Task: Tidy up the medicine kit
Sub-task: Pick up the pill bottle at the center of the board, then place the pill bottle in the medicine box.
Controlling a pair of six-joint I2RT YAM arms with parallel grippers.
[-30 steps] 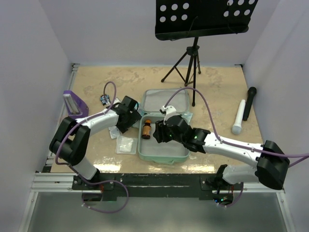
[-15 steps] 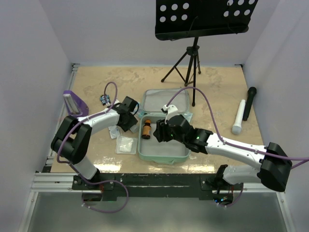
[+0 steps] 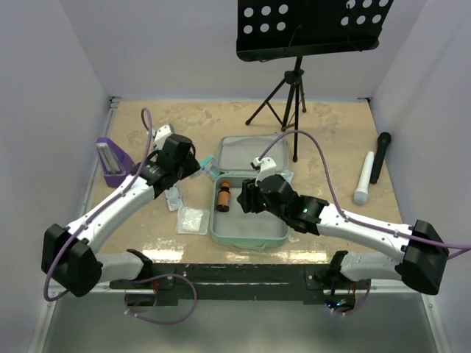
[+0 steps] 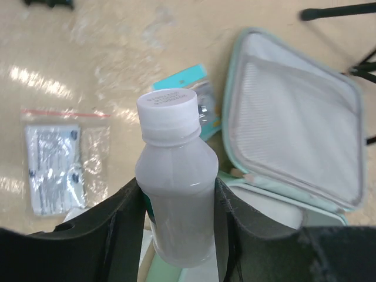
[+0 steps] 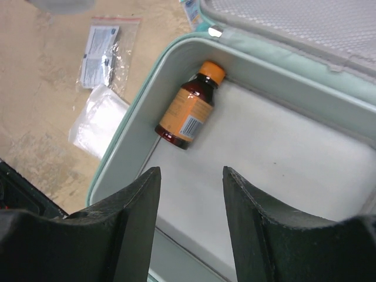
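The medicine kit (image 3: pixel 249 234) lies open in mid-table, its mint-green lid (image 3: pixel 254 153) folded back and showing a grey mesh lining (image 4: pixel 294 126). An amber bottle with an orange cap (image 5: pixel 189 109) lies against the left wall of the kit's base (image 5: pixel 126 141), also seen from above (image 3: pixel 224 196). My left gripper (image 4: pixel 176 220) is shut on a white plastic bottle (image 4: pixel 175 188) held upright above the table left of the kit. From above, the left gripper (image 3: pixel 184 163) hovers by the lid's left edge. My right gripper (image 5: pixel 191 176) hangs open and empty over the kit's base.
A clear bag with a sachet (image 4: pixel 56 158), a second clear bag (image 3: pixel 193 219) and a teal packet (image 4: pixel 191 79) lie left of the kit. A purple stand (image 3: pixel 114 163) sits far left. A tripod music stand (image 3: pixel 288 92) stands behind; white (image 3: pixel 364 179) and black (image 3: pixel 380 156) microphones lie right.
My left gripper shut on the white bottle and lifted it, the arm swinging up and back to the left. The right gripper stayed open over the kit, shifting only slightly.
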